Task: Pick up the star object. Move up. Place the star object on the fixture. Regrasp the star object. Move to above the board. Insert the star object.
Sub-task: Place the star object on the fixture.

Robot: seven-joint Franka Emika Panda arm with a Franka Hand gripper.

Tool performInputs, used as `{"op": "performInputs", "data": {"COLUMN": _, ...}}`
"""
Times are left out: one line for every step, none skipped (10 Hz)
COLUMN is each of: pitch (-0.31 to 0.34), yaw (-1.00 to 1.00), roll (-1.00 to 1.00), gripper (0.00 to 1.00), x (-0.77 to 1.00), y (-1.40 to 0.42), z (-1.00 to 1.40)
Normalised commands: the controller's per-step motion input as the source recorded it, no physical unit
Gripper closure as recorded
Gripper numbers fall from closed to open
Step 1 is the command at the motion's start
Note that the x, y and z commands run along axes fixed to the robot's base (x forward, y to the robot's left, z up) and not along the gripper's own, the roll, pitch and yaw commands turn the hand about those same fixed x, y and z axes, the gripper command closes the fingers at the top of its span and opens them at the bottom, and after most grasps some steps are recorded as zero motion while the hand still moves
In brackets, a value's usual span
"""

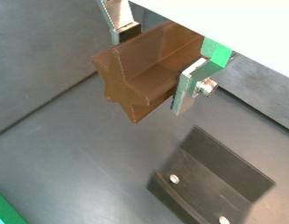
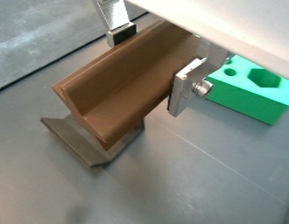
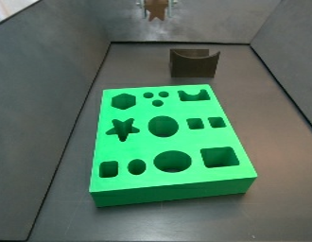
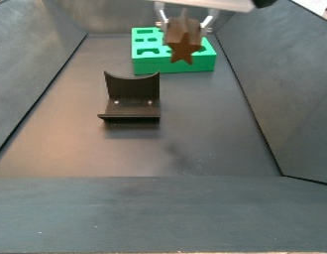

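Note:
The star object [image 1: 141, 74] is a brown wooden star-shaped block, and my gripper [image 1: 153, 61] is shut on it, one silver finger [image 1: 189, 86] pressed on each side. In both wrist views it hangs above the dark floor. In a wrist view, the dark fixture [image 2: 84, 145] lies just below the star object [image 2: 117, 87]. In a side view, the gripper [image 4: 179, 22] holds the star object [image 4: 183, 46] up in the air, in front of the green board [image 4: 143, 64] and beyond the fixture [image 4: 129, 97].
The green board [image 3: 171, 192] with its shaped cut-outs, among them a star-shaped hole [image 3: 121, 128], lies mid-floor. The fixture [image 3: 193, 61] stands behind it. Dark sloping walls close in the floor on all sides.

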Motion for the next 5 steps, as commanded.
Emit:
{"op": "performInputs", "data": {"pitch": 0.033, "yaw": 0.03, "roll": -0.08, "gripper": 1.00, "x": 0.53, "y": -0.02, "z": -0.03}}
{"op": "performInputs", "data": {"pitch": 0.049, "yaw": 0.03, "roll": -0.08, "gripper": 1.00, "x": 0.41, "y": -0.01, "z": -0.02}}
{"op": "performInputs", "data": {"pitch": 0.071, "yaw": 0.03, "roll": -0.08, "gripper": 1.00, "x": 0.25, "y": -0.01, "z": -0.01}}
{"op": "performInputs", "data": {"pitch": 0.081, "yaw": 0.03, "roll": -0.08, "gripper": 1.00, "x": 0.17, "y": -0.01, "z": -0.01}}
{"op": "performInputs", "data": {"pitch": 0.122, "yaw": 0.09, "roll": -1.00, "gripper": 1.00, "x": 1.00, "y": -0.10, "z": 0.44}}
